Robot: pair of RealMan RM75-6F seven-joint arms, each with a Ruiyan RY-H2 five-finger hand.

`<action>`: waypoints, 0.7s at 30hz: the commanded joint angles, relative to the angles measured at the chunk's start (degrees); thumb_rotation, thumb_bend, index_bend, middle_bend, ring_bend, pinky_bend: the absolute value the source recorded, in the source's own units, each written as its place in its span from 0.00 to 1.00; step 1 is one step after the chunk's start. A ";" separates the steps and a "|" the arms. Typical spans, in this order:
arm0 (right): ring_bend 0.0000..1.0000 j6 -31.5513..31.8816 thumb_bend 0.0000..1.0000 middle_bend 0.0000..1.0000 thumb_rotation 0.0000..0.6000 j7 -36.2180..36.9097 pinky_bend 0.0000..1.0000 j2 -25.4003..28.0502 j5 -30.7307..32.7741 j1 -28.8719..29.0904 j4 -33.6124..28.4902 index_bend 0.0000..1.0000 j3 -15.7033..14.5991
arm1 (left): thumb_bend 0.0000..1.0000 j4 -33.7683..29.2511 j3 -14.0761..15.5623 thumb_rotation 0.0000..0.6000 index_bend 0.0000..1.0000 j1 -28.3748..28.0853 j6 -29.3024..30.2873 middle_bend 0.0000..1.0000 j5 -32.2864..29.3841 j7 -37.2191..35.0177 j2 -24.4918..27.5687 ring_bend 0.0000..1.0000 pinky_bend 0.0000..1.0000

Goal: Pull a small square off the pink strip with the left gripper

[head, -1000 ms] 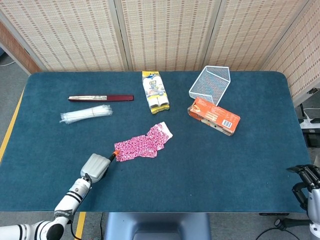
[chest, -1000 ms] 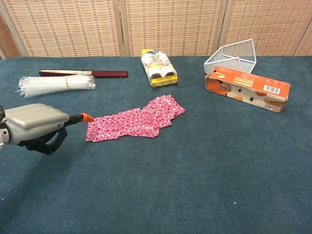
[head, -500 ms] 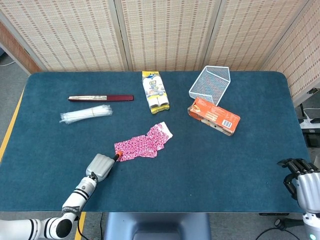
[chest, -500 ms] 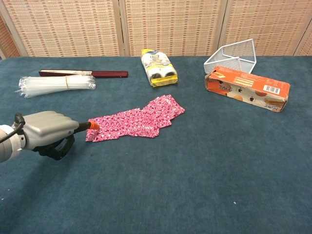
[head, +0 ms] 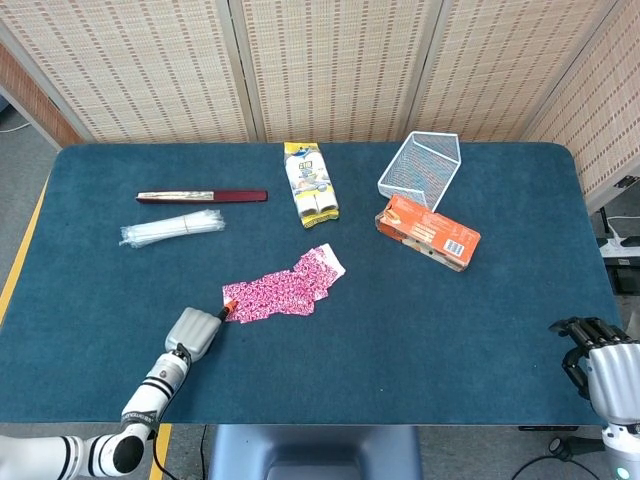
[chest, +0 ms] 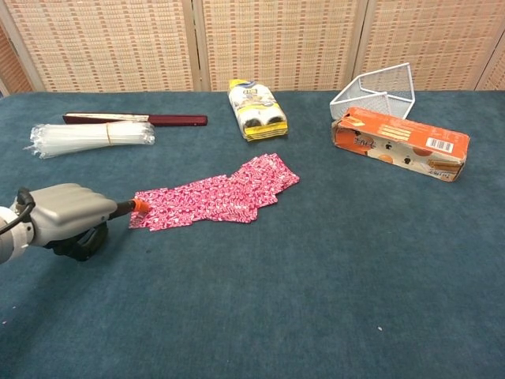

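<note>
- The pink strip lies flat near the middle of the blue desk, its far end fanned out at a slant towards the yellow pack.
- The left hand is at the strip's near-left end, its orange fingertip touching the end square; the thumb is tucked underneath, so I cannot tell whether that square is actually pinched or only pressed.
- Nothing pins the strip down, but a pull slides the loose end square out while the rest stays put.
- A weak fingertip hold could still slip off the glossy end, or a skewed pull could drag along more than one square.
- The right hand sits at the desk's near-right edge, well apart from the strip, fingers curled in on nothing.
- The white wire basket lies tipped beside the orange box; nothing shows inside it.
</note>
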 commanded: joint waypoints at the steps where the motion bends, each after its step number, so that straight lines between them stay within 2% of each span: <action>1: 0.47 -0.01 1.00 0.54 1.00 0.06 0.64 0.03 0.01 -0.01 -0.02 0.49 0.00 | 0.84 -0.82 0.86 1.00 0.31 0.58 1.02 0.69 -0.30 0.09 1.02 0.68 0.61; 16: 0.47 -0.73 1.00 0.54 1.00 -0.21 0.64 0.17 -0.35 0.10 -0.16 0.49 -0.49 | 0.84 -3.34 5.37 1.00 0.35 5.56 5.52 0.68 2.35 -3.82 7.53 0.68 0.61; 21: 0.47 -0.83 1.00 0.54 1.00 -0.27 0.64 0.23 -0.17 0.09 -0.32 0.49 -0.42 | 0.84 -3.44 5.67 1.00 0.35 7.03 7.49 0.68 2.48 -4.25 9.12 0.68 0.61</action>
